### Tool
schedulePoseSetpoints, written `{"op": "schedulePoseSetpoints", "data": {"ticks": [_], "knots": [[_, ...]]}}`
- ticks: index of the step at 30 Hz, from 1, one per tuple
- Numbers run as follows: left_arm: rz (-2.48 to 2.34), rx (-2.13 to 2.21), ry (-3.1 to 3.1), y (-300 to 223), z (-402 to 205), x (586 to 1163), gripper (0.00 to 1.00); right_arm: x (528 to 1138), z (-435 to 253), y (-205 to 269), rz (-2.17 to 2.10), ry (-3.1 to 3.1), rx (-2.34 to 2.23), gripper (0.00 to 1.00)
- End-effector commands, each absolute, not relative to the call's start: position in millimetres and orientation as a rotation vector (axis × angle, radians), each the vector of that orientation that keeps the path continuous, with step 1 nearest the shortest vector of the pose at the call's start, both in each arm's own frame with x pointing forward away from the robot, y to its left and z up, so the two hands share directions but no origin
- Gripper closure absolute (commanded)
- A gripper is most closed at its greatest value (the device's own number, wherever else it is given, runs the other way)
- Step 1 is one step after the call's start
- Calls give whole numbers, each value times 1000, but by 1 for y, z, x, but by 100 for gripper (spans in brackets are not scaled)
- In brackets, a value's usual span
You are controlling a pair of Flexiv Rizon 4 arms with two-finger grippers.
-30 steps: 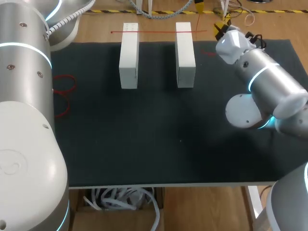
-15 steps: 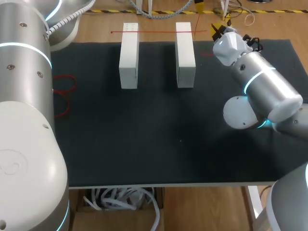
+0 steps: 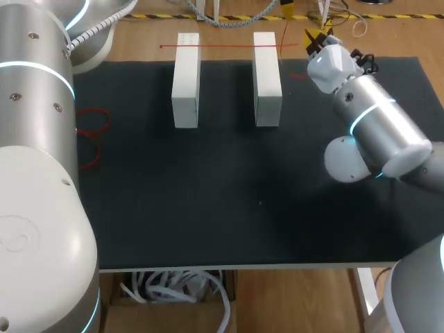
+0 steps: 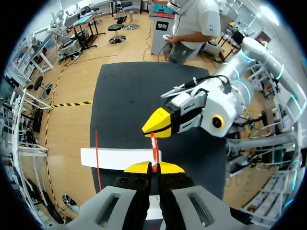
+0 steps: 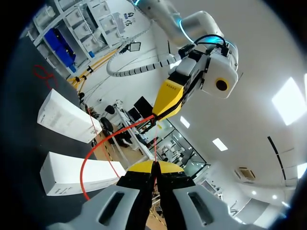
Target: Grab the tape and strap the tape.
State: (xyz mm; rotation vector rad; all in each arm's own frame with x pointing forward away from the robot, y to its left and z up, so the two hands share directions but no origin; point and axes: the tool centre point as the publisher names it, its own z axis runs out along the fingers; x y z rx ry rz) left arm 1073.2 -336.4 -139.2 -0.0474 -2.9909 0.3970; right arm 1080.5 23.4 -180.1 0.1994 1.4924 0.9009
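Whereas my left arm (image 3: 35, 173) and all that lies on the left of the worktop (image 3: 208, 201) sit as they did a second ago, my right arm (image 3: 378, 128) has swung its wrist slightly toward the far edge and the blocks.

Counting from the left, one cluster of spare red loops (image 3: 90, 130) lies at the mat's left edge. Next come two white blocks (image 3: 186, 80), standing side by side near the far edge, well apart from the loops. One strand of tape (image 3: 222, 46) runs straight across the far ends of both blocks, unchanged since the earlier frames.

In the left wrist view my left pincer (image 4: 153, 167) is clenched on the tape, which rises from between its tips to the yellow tip of the other pincer just ahead. In the right wrist view my right pincer (image 5: 154, 166) is likewise clenched on a thin red strand, and a slack curve of tape hangs beside it over the nearer block. On the mat a short red scrap (image 3: 300, 75) lies just beside the right wrist.
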Motion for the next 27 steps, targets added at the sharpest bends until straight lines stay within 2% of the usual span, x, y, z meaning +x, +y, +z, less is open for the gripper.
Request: {"op": "schedulePoseSetpoints", "data": {"ticks": [1,27], "knots": [[387,-45,-2987,-337,-137,1074,100,1085,-184,17,972,1445,128,100],[387,-45,-2987,-337,-137,1074,100,1087,-182,22,1007,1431,190,100]]}}
